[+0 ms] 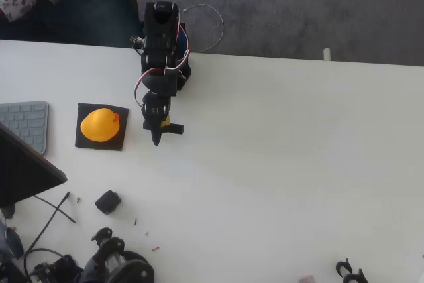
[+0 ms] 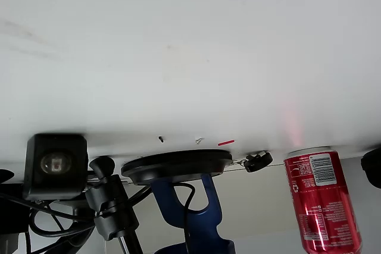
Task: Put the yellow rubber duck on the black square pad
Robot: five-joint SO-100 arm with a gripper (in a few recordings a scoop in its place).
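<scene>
**Op:** As I read the overhead view, the white table point(image 1: 285, 157) takes most of the picture, with the black arm point(image 1: 161, 51) reaching in from its far edge. The black square pad point(image 1: 85, 138) lies left of the arm, and the grey keyboard point(image 1: 26, 124) sits further left at the edge.

**Eng:** Duck?

**Op:** The yellow rubber duck point(image 1: 99, 125) sits on the pad, inside its outline. The gripper point(image 1: 157, 138) is just right of the pad, apart from the duck and pointing toward the near side of the table.

**Eng:** Jaws?

**Op:** Can't tell. From above the fingers read as one dark tip, and nothing sits between them that I can see.

**Eng:** Anything else?

**Op:** In the wrist view I get bare table, a red can point(image 2: 321, 200) at lower right and a small black camera block point(image 2: 56, 165) at lower left. A small black lump point(image 1: 107, 201) lies nearer me than the pad.
</scene>
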